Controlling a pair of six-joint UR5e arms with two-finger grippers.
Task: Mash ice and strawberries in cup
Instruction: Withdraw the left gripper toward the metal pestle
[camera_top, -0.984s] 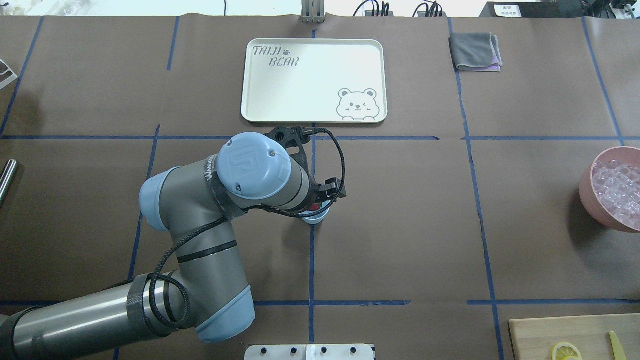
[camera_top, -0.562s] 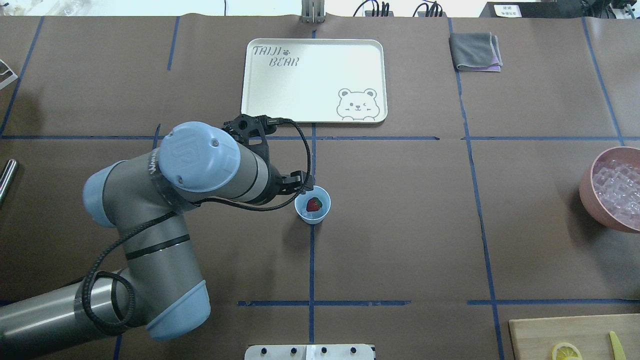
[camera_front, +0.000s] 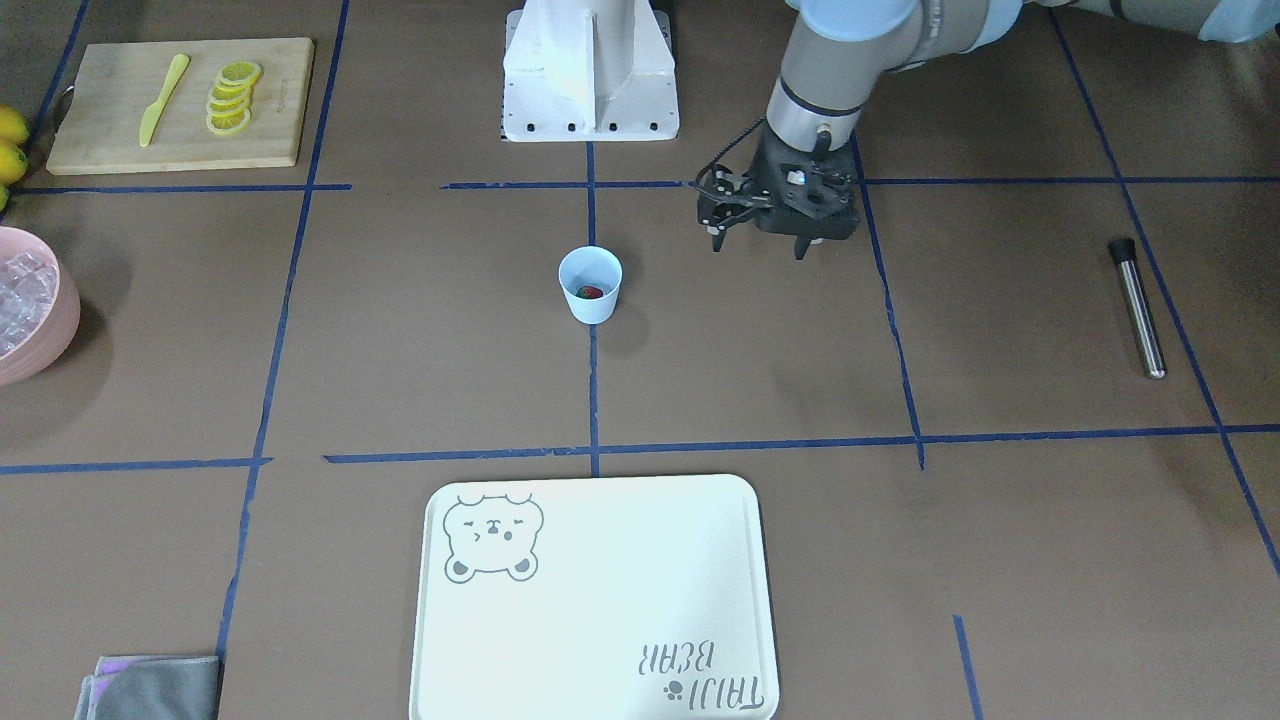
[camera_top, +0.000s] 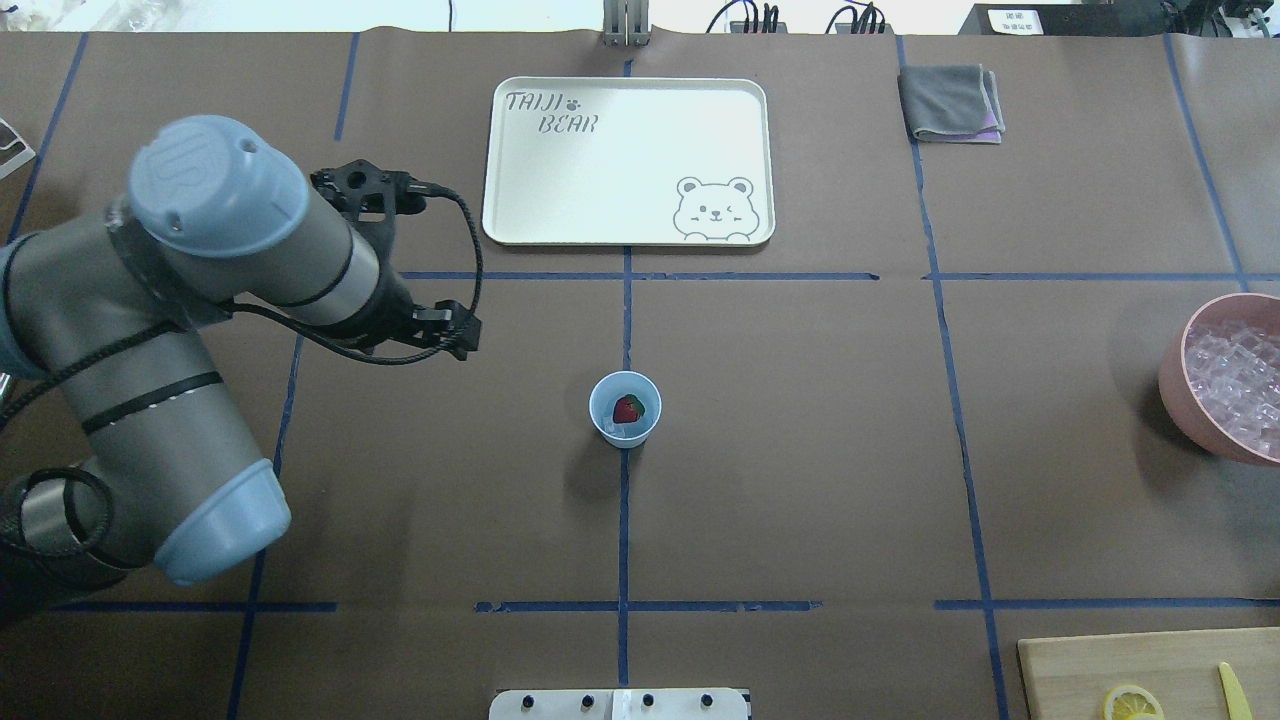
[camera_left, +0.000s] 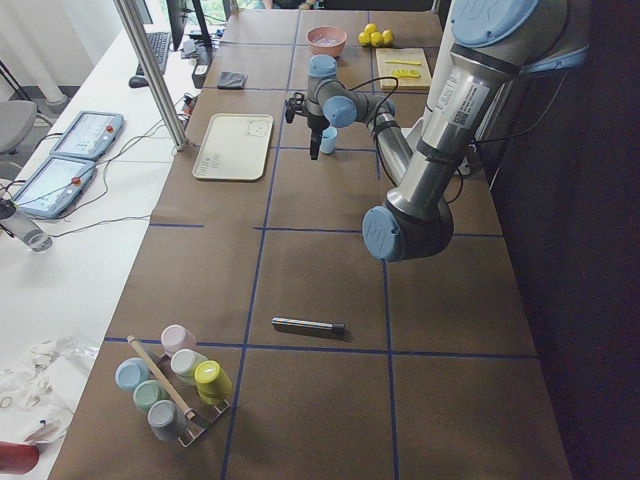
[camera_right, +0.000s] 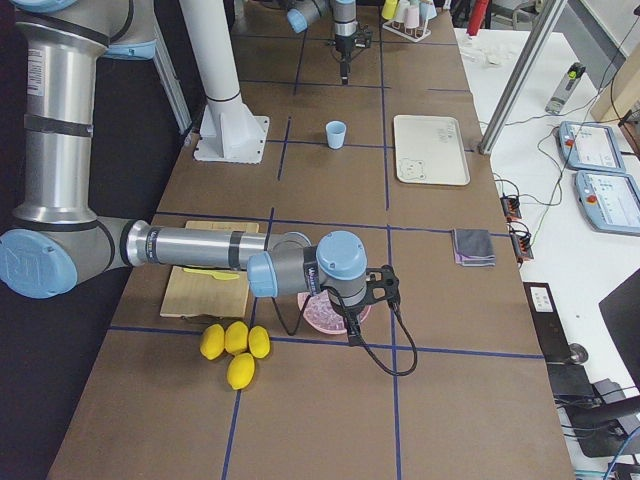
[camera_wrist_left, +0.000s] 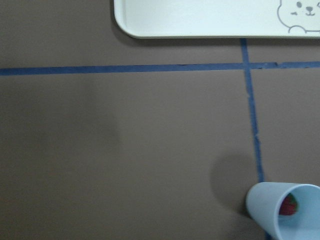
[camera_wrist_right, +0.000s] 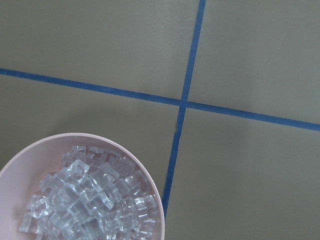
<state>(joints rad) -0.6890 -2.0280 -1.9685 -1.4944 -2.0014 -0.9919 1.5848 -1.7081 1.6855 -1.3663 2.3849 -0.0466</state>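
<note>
The cup (camera_top: 625, 410), pale blue and upright, stands on the blue tape line at mid-table. The strawberry (camera_top: 628, 408) lies inside it, red with a trace of green. Something pale beneath the berry may be glassy cubes, but it is too small to identify.

The left gripper (camera_front: 756, 248) hangs over bare table well apart from the cup, off to the robot's left of it. Its two fingers are spread and carry nothing. From the left wrist, the cup sits in the lower right corner and the tray (camera_wrist_left: 200, 20) runs along the top.

The right gripper (camera_right: 355, 330) hovers at the pink bowl (camera_wrist_right: 25, 175) of ice (camera_wrist_right: 90, 200), far from the cup. Whether its fingers are spread or pressed together cannot be told.
</note>
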